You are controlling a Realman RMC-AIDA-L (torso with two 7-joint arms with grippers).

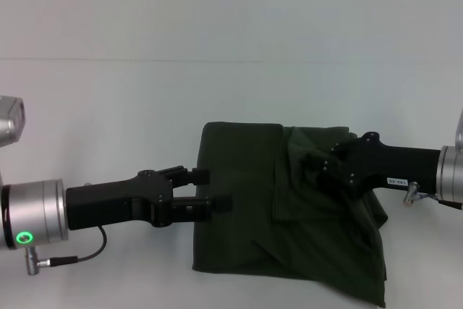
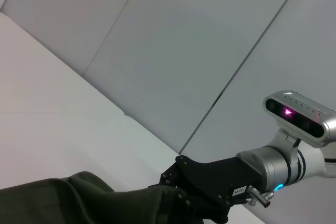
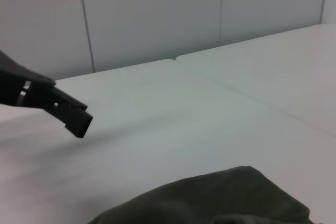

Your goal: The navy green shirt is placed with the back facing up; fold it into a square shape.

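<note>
The navy green shirt point(image 1: 246, 200) lies partly folded on the white table, plain side up, with a flat folded panel on its left and bunched cloth on its right. My left gripper point(image 1: 211, 189) is open and empty, its fingertips at the shirt's left edge. My right gripper point(image 1: 311, 161) is over the shirt's right part, closing on bunched cloth that rises to it; its fingertips are hidden in the folds. The left wrist view shows the shirt point(image 2: 79, 198) reaching up to the right gripper point(image 2: 173, 198). The right wrist view shows the shirt's edge point(image 3: 220, 198) and one left fingertip point(image 3: 73, 119).
The white table point(image 1: 108, 106) stretches all around the shirt, with a grey wall behind it. A seam between two tabletops point(image 3: 252, 98) runs across the surface. The shirt's lower right corner point(image 1: 372, 287) lies near the front edge of the head view.
</note>
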